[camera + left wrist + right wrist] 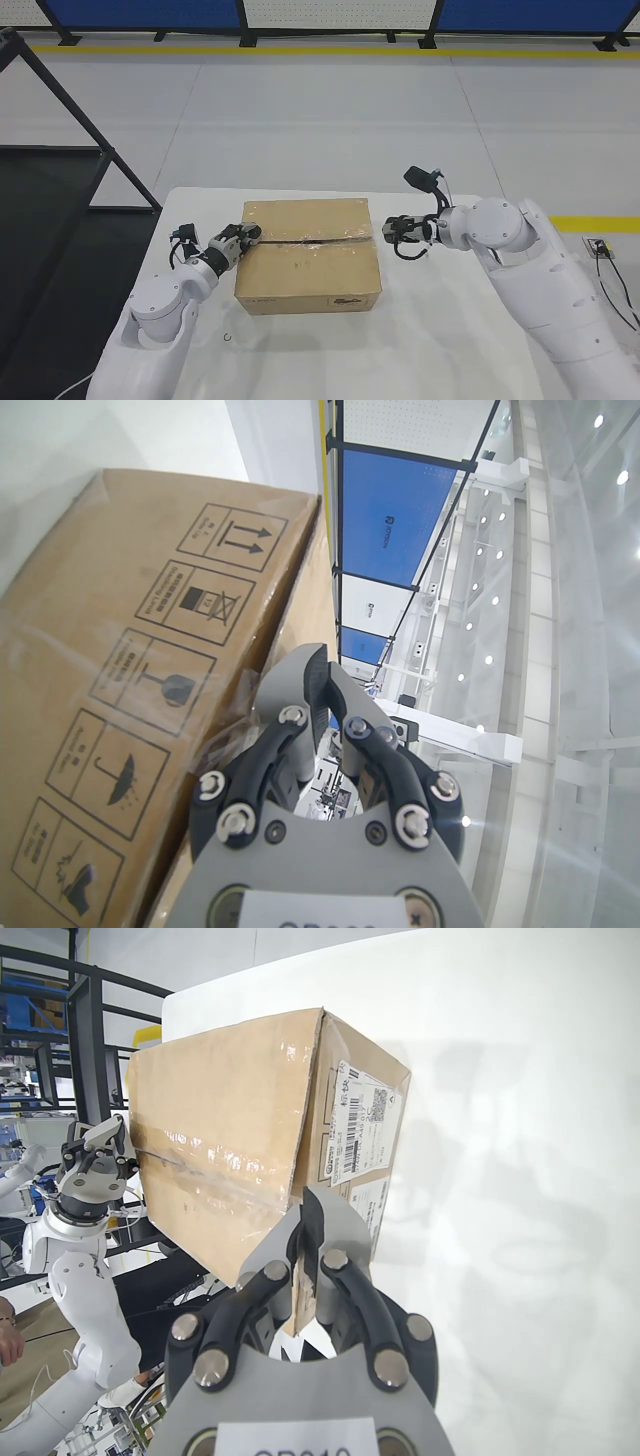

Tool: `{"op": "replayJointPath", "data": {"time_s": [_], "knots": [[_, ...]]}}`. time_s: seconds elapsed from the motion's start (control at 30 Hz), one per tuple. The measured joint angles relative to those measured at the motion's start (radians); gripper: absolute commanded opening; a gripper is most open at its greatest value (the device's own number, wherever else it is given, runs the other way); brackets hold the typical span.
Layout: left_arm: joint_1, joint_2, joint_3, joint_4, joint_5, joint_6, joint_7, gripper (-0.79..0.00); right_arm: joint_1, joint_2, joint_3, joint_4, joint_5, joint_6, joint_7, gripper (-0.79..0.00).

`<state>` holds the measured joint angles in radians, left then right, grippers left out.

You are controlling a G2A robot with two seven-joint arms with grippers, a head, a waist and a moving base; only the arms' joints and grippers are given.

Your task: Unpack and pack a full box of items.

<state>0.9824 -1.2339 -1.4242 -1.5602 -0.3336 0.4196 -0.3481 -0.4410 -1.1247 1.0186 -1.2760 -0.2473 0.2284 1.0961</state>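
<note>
Two claws sit at opposite ends of one cardboard box (308, 255), which rests shut near the middle of the white surface (450, 340), its top seam covered by a glossy band of clear tape (310, 240). The right claw (390, 232) is at the box's right end, level with the seam. In its own wrist view, the right claw (306, 1208) is clenched with nothing clearly held between the dark pads. Just beyond it are the box's corner and a white shipping label (360, 1123) on the adjoining side. The left claw (248, 236) is at the box's left end, also at seam height. In its wrist view, the left claw (325, 672) is clenched with the fingertips meeting and nothing clearly between them, close against the box wall printed with handling symbols (125, 625), where crinkled clear tape wraps over the edge. A small ring-like thing (229, 337) lies on the surface near the box's front left corner.
</note>
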Motion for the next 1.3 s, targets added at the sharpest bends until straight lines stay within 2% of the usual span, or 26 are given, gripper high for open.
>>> {"op": "replayJointPath", "data": {"time_s": [0.03, 0.1, 0.3, 0.37, 0.47, 0.6, 0.63, 0.67, 1.0, 1.13, 1.23, 1.27, 1.3], "knots": [[0.0, 0.0, 0.0, 0.0, 0.0, 0.0, 0.0, -0.785, 0.002, -0.001, -0.003, 0.005, 0.0, -0.001, -0.001, -0.785], [0.0, 0.001, 0.0, -0.001, -0.001, 0.0, 0.001, -0.785, 0.007, -0.003, -0.009, 0.018, 0.001, -0.002, -0.002, -0.72], [0.002, 0.002, 0.002, -0.004, -0.002, -0.001, 0.004, -0.785, 0.018, -0.007, -0.021, 0.052, 0.005, -0.005, -0.004, -0.603], [0.003, 0.002, 0.002, -0.005, -0.002, -0.001, 0.004, -0.785, 0.02, -0.008, -0.023, 0.059, 0.008, -0.008, -0.004, -0.526], [0.004, 0.002, 0.003, -0.006, -0.003, -0.003, 0.006, -0.785, 0.022, -0.009, -0.025, 0.065, 0.008, -0.01, -0.001, -0.456], [0.005, 0.003, 0.004, -0.009, -0.003, -0.003, 0.008, -0.785, 0.024, -0.009, -0.024, 0.073, 0.008, -0.01, -0.001, -0.406], [0.005, 0.003, 0.004, -0.009, -0.003, -0.003, 0.008, -0.785, 0.025, -0.009, -0.022, 0.075, 0.011, -0.009, -0.004, -0.046], [0.006, 0.003, 0.004, -0.01, -0.004, -0.003, 0.009, -0.785, 0.024, -0.009, -0.021, 0.076, 0.015, -0.007, -0.008, 0.0], [0.009, 0.005, 0.007, -0.013, -0.001, -0.003, 0.01, -0.785, 0.032, -0.012, -0.021, 0.099, 0.019, 0.032, -0.023, 0.0], [0.011, 0.005, 0.004, -0.017, -0.006, -0.008, 0.014, -0.785, 0.031, -0.011, 0.02, 0.114, 0.054, 0.072, -0.103, 0.0], [0.016, 0.006, -0.012, -0.029, -0.02, -0.019, 0.024, -0.785, -0.001, -0.009, 0.083, 0.07, 0.151, 0.031, -0.177, -0.012], [0.021, 0.007, -0.023, -0.037, -0.03, -0.024, 0.029, -0.785, -0.02, -0.008, 0.105, 0.035, 0.197, 0.002, -0.188, -0.317], [0.026, 0.007, -0.032, -0.045, -0.039, -0.029, 0.034, -0.785, -0.034, -0.007, 0.118, 0.006, 0.227, -0.016, -0.19, -0.437]]}}
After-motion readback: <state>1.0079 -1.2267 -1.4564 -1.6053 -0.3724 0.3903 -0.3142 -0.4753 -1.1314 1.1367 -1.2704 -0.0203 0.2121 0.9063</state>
